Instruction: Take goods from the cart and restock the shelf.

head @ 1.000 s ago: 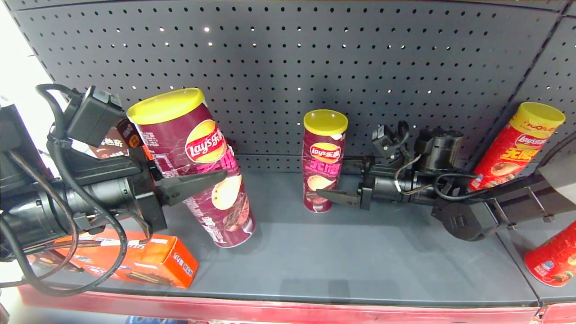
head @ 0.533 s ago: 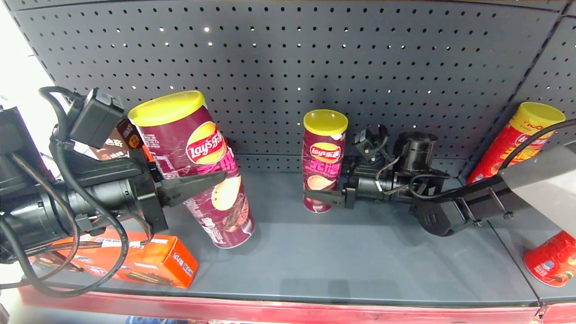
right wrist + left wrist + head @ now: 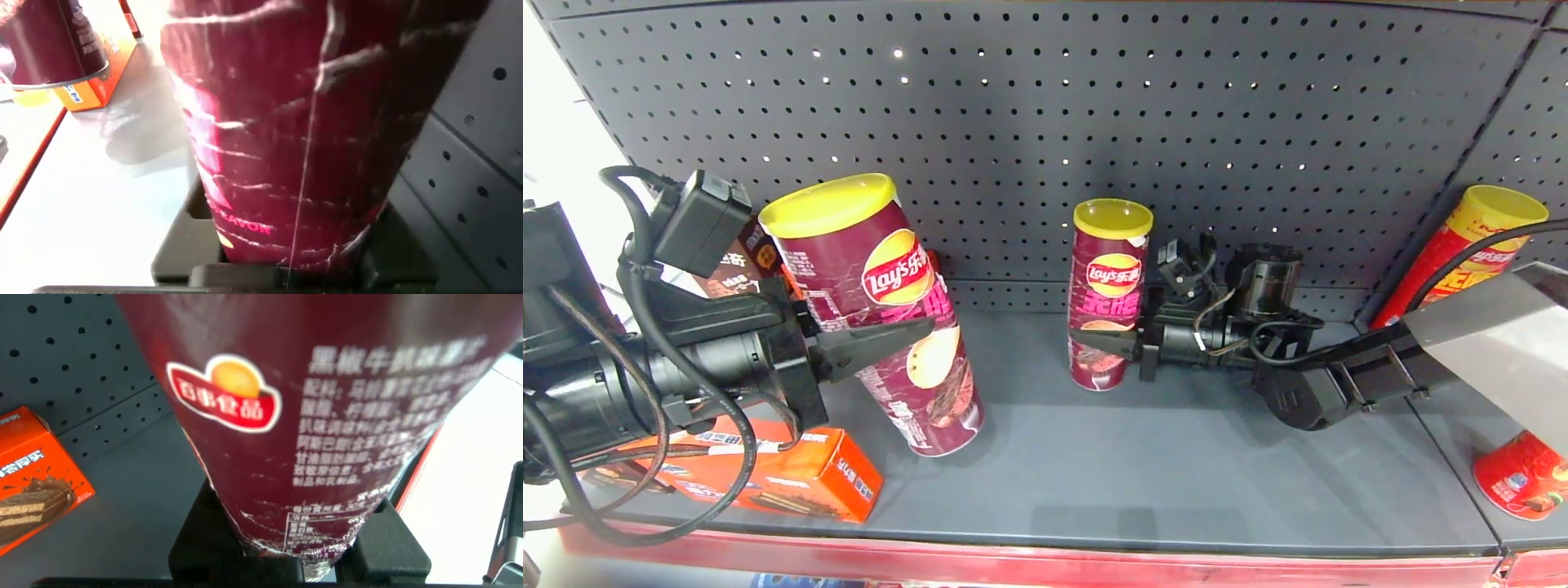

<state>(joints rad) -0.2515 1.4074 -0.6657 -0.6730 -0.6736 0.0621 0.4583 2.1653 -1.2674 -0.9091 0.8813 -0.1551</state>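
On the shelf (image 3: pixel 1176 474), the left pincer (image 3: pixel 907 327) grasps the tilted chip can (image 3: pixel 890 269), its base near the orange box (image 3: pixel 792 474): stand it upright before releasing. The right pincer (image 3: pixel 1094 328) straddles the upright chip can (image 3: pixel 1112 273) at the back (whether it grips, I cannot tell); keep that one steady.

Left chip can (image 3: pixel 882 310) maroon, yellow-lidded, tilted; centre chip can (image 3: pixel 1107 286) alike, upright on shelf (image 3: pixel 1176 474), near back.
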